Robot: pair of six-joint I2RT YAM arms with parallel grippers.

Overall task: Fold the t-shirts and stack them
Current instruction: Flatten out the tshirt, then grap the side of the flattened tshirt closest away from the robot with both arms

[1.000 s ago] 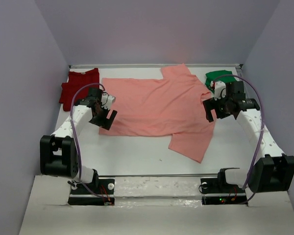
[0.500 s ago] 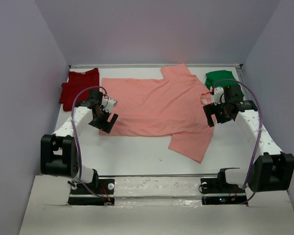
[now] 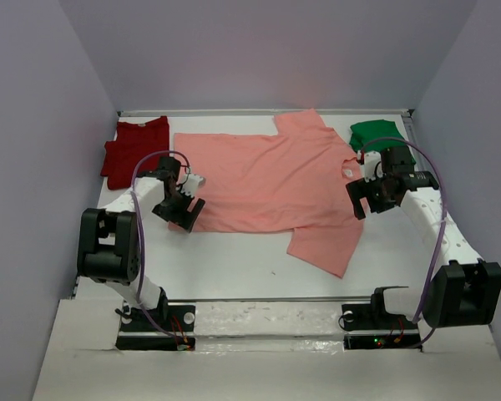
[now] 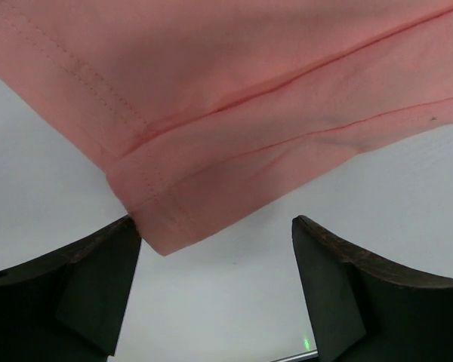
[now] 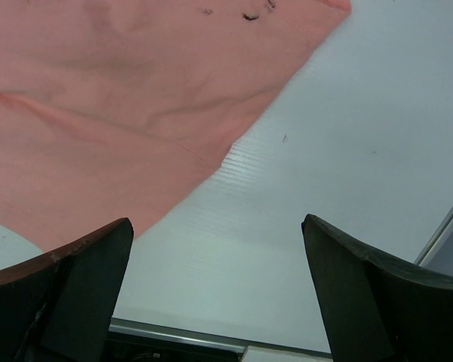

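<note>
Lower wide-open, empty left tool (image 4: pixel 215 256) over hem corner (image 4: pixel 162 240) of flat salmon-pink cloth t-shirt (image 3: pixel 267 180); pinch the seemingly doubled edge whole; right tool (image 5: pixel 217 256) equally spread, empty.

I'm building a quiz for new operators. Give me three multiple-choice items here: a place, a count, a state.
1. Where does the dark red shirt lie? A far left corner; B far right corner; C near edge.
2. How many shirts are on the table? A two; B three; C four.
3. The left gripper is: A shut on cloth; B open; C out of view.
Answers: A, it lies far left; B, red, pink shirt and green shirt show; B, its jaws stand wide apart.
</note>
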